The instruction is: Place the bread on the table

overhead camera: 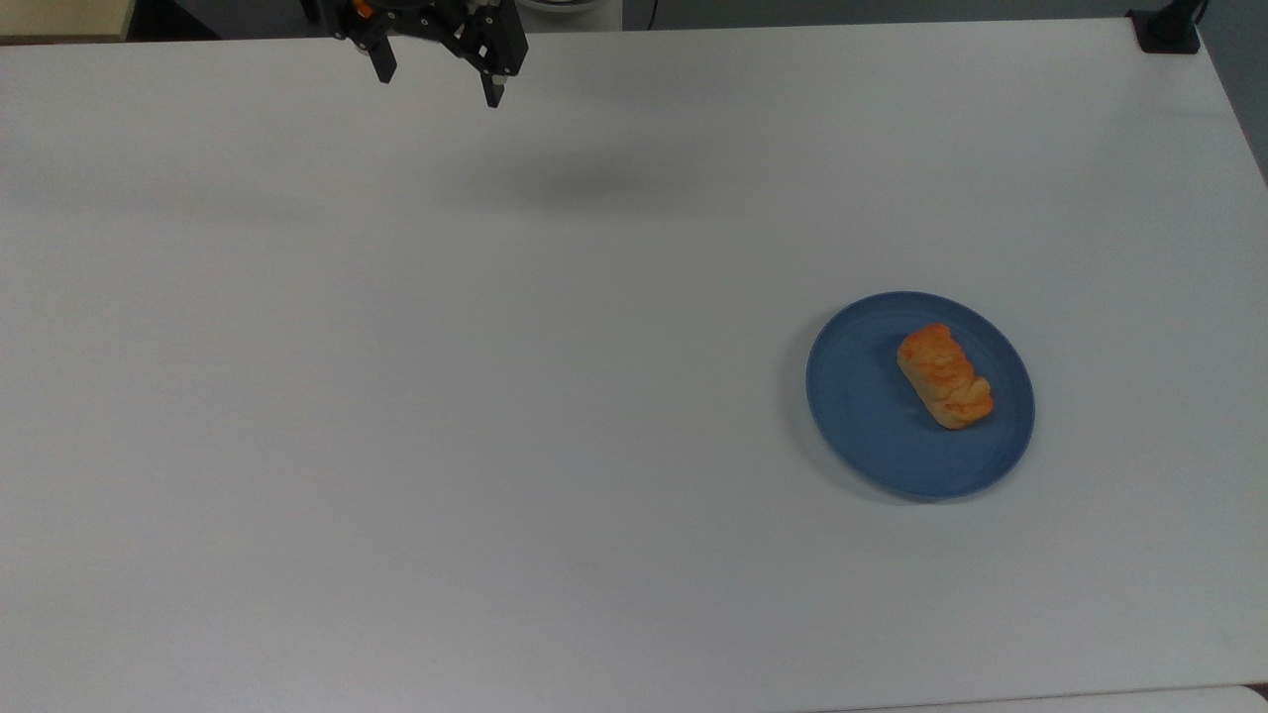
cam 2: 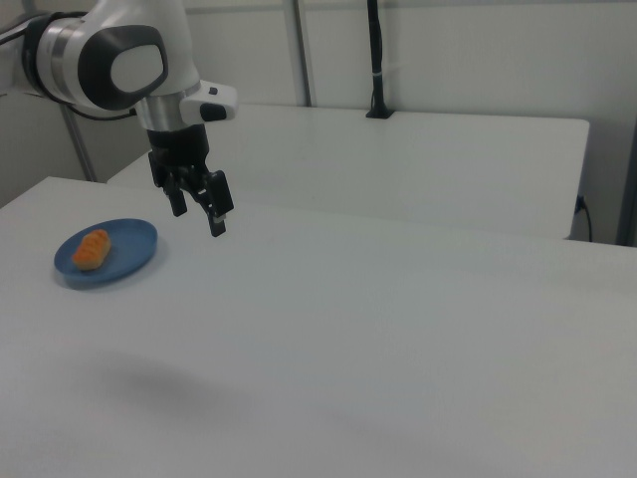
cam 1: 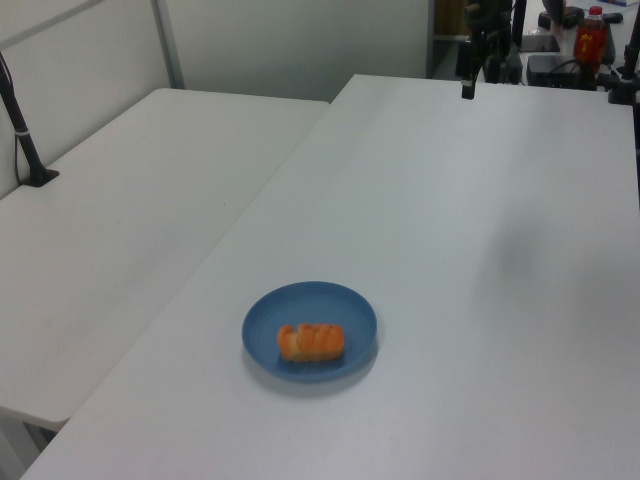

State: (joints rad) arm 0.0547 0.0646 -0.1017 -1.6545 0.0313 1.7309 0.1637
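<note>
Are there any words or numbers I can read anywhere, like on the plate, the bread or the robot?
No readable text anywhere in these views.
The blue plate, the bread and the table: plain, no writing.
The gripper and the arm: no legible label.
The red bottle in the left view's far corner: it has a label, but it is too small to read.
</note>
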